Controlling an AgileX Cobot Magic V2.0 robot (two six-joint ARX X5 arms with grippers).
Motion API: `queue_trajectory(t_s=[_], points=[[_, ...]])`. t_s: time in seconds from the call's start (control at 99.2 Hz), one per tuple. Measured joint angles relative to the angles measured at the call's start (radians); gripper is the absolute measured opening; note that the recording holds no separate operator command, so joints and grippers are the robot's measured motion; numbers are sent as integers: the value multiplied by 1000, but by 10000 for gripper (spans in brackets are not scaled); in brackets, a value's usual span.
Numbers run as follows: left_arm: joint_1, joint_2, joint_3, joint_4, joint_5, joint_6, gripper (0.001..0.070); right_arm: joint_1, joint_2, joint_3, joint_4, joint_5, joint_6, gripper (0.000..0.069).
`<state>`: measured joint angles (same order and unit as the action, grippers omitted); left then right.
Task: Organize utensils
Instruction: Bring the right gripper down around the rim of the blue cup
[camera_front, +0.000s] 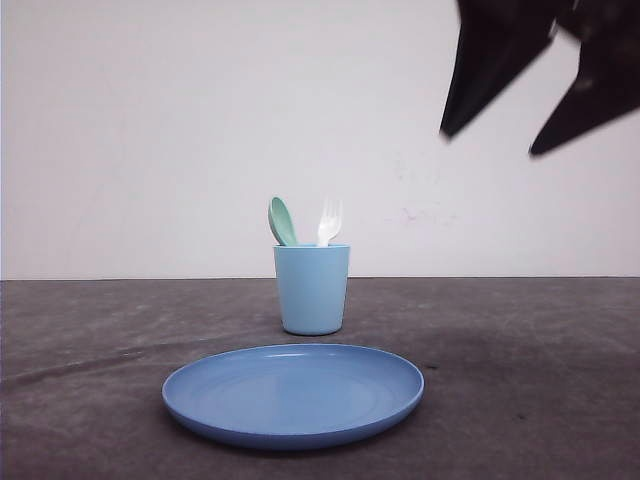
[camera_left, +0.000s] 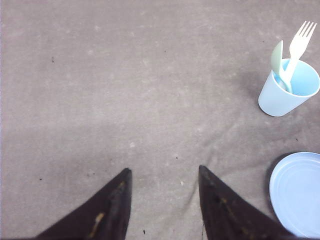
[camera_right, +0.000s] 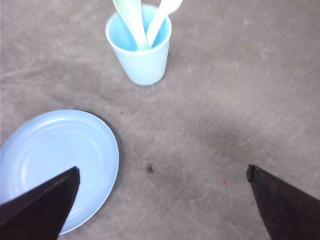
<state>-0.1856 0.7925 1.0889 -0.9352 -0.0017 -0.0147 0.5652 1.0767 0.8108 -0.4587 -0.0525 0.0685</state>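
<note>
Nearest to the front view lies the round blue plate (camera_front: 293, 395), bare, on the dark grey table (camera_front: 520, 360). My right pincer (camera_front: 488, 144) hangs high above the table, up and to the right of the cup, its two black fingers spread wide with nothing between them; in its own wrist view the same fingers (camera_right: 42, 207) stand far apart over the plate's rim. My left pincer (camera_left: 162, 172) is also parted, moderately, and empty, held over bare table well apart from the cup. Outward from both, the light blue cup (camera_front: 312, 289) stands upright just behind the plate, and both utensils are in it: the pale mint-green spoon (camera_front: 282, 221) leans at the cup's left side, bowl up, and the white fork (camera_front: 329, 222) rises at the cup's right side, tines up, the two handles crossing inside the cup. Both look like thin moulded plastic, so I judge them very light, stiff, smooth and rather slippery, likely to pivot or lift the cup if pinched badly. I would take each just above the cup's rim, on the neck below the bowl or the tines, closing across the flat faces and drawing straight up.
</note>
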Motion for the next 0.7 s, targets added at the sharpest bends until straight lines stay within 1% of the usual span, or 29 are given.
queue_trajectory(t_s=[0.101,0.181,0.534,0.605,0.696], points=[[0,0,0,0,0,0,246,0,84,-13,71,-2,2,681],[0,0,0,0,0,0,246,0,158,-13,158,-14,1,681],[0,0,0,0,0,0,246,-10,483,-13,622,-167,1,681],[0,0,0,0,0,0,246,-11,528,-8,681,-181,1,681],[0,0,0,0,0,0,246,-11,584,19,715,-183,1,681]])
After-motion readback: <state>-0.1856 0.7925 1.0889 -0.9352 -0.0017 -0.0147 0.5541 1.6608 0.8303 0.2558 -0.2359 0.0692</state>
